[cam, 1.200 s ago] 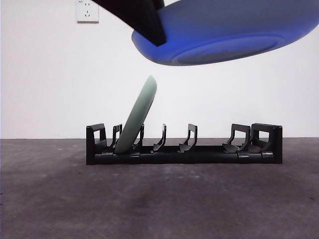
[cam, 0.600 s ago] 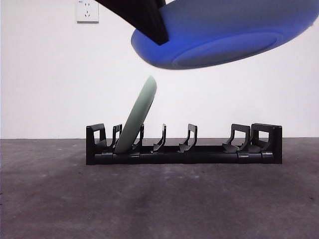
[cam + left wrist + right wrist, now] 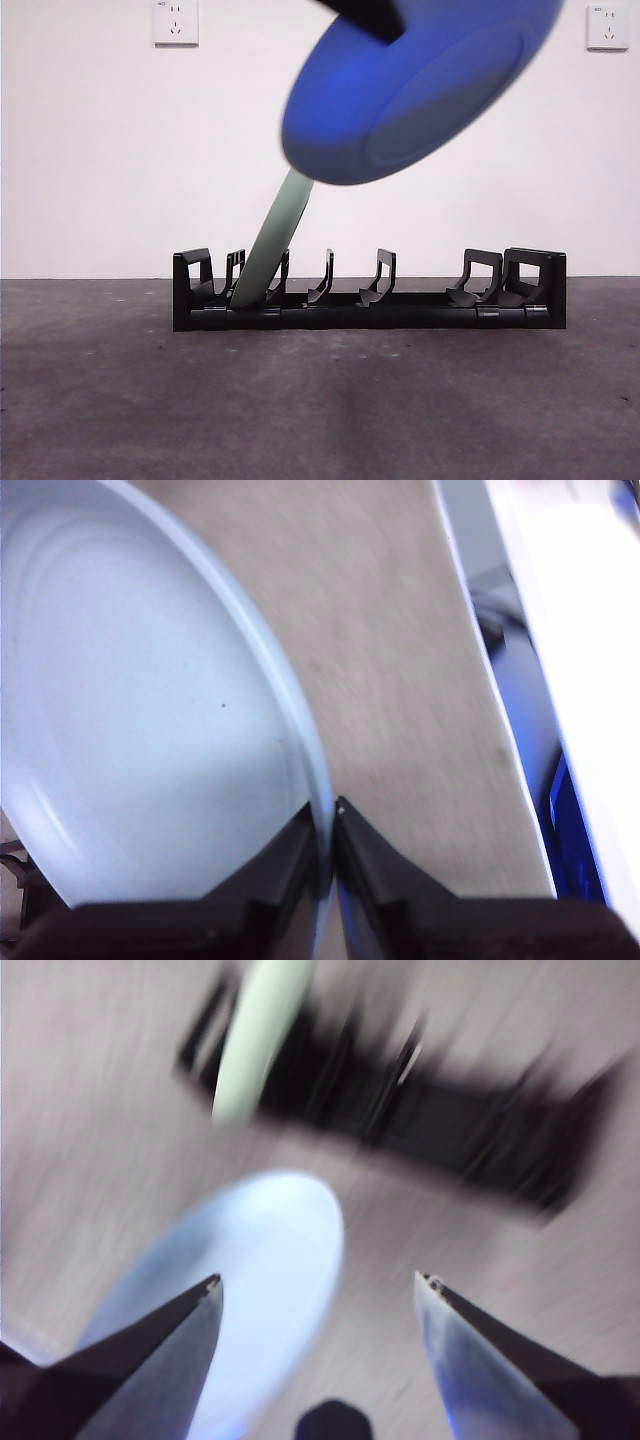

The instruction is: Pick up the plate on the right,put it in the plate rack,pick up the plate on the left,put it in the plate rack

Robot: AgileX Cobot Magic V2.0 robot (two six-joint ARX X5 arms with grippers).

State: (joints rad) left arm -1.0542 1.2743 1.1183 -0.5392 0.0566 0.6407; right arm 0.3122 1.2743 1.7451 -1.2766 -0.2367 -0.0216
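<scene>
Front view: my left gripper (image 3: 370, 15) carries the blue plate (image 3: 415, 90) high above the rack (image 3: 370, 305), tilted steeply, its low edge in front of the top of the green plate (image 3: 270, 250). The green plate leans in a slot near one end of the rack; the other slots look free. To do this well, I judge I should bring the blue plate closer to upright, line its edge up with a free slot well apart from the green one, then lower slowly so the two plates do not knock.

Left wrist view: my jaws are clamped on the blue plate's (image 3: 140, 710) rim, pinching only a narrow strip. That grip looks thin, so I would avoid quick wrist turns.

Right wrist view: my right gripper (image 3: 318, 1290) has its jaws wide apart and holds nothing. It hangs over the blurred rack (image 3: 440, 1120), green plate (image 3: 258, 1030) and blue plate (image 3: 255, 1280). I would keep it clear.
</scene>
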